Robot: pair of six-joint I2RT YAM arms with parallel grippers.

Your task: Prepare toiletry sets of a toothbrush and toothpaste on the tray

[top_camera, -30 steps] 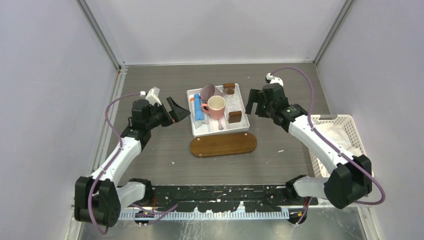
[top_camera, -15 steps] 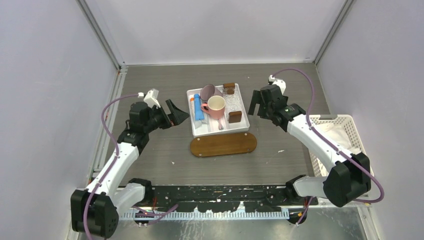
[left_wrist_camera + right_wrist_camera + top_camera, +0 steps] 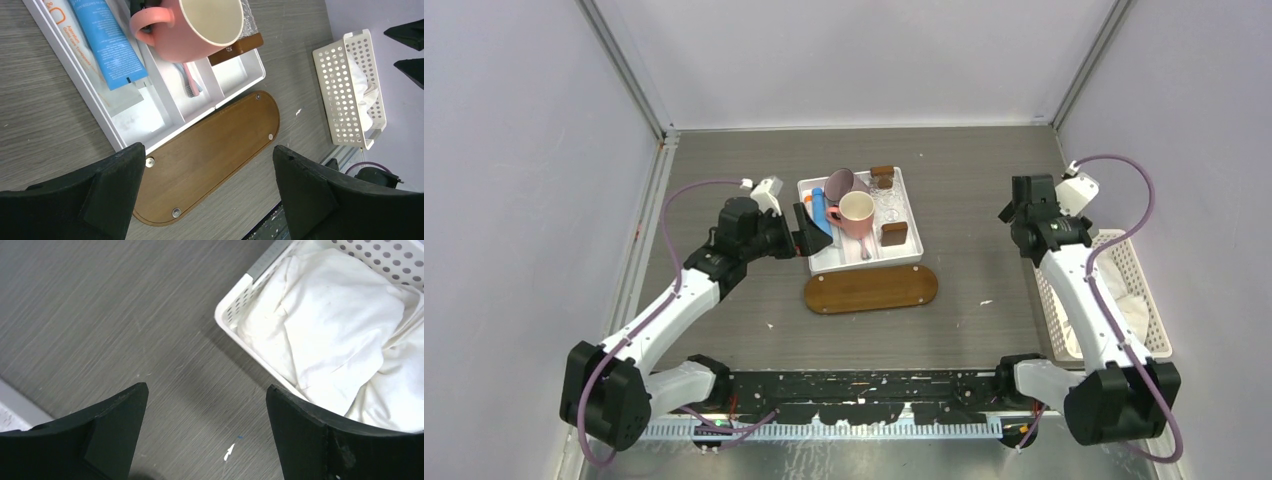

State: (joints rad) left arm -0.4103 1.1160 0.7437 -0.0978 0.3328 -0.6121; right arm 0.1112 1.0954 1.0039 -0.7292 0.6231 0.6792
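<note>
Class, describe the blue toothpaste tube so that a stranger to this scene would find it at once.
On the grey table stands a white tray with compartments, just beyond the brown oval board. In its leftmost compartment, left of the pink cup, lies the blue tube. It alone is bright blue; beside it lies a white tube.

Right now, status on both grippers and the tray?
Left gripper open, at edge of white tray. Right gripper open, by basket. Wooden tray bare. Mug covers toothbrush handle.

Grey table [image 3: 984, 180] carries a white divided tray [image 3: 867, 264], brown oval board [image 3: 871, 289], lattice basket [image 3: 340, 95].
</note>
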